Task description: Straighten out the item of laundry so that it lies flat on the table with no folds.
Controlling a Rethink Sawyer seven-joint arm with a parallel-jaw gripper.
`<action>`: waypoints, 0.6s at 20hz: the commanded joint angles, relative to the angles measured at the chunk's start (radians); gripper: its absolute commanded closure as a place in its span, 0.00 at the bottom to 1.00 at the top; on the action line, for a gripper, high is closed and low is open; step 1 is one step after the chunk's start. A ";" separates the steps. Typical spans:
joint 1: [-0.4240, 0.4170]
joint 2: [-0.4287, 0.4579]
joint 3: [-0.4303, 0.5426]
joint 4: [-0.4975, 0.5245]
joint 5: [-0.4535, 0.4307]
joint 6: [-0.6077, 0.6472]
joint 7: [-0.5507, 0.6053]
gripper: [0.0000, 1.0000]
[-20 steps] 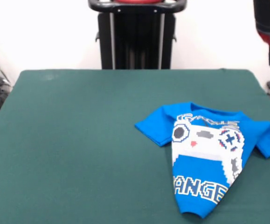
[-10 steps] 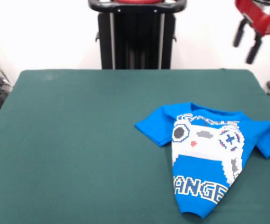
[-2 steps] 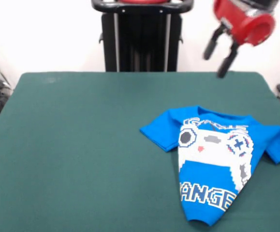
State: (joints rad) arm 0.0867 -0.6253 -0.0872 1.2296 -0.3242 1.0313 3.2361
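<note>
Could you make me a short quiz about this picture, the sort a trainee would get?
1. True or false: the gripper is touching the blue T-shirt.
2. Which part of the T-shirt is narrowed by folds? A) the sleeves B) the lower body C) the collar
3. Fill in: the gripper's two fingers stand ____, with nothing between them.

Key:
1. False: it hangs in the air above the far side of the green table, clear of the shirt.
2. B: the body tapers to a narrow hem, cutting off the white lettering, while both sleeves lie spread.
3. Apart (open).
</note>
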 commanded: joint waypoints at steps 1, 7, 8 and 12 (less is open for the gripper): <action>0.008 0.164 -0.047 -0.004 -0.059 -0.109 0.157 0.00; -0.005 0.278 -0.092 -0.075 -0.092 -0.230 0.170 0.00; -0.002 0.291 -0.101 -0.087 -0.089 -0.235 0.173 0.00; -0.027 0.328 -0.088 -0.113 -0.049 -0.275 0.117 0.00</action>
State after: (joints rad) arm 0.0685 -0.4065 -0.1899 1.1438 -0.3686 0.8319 3.2361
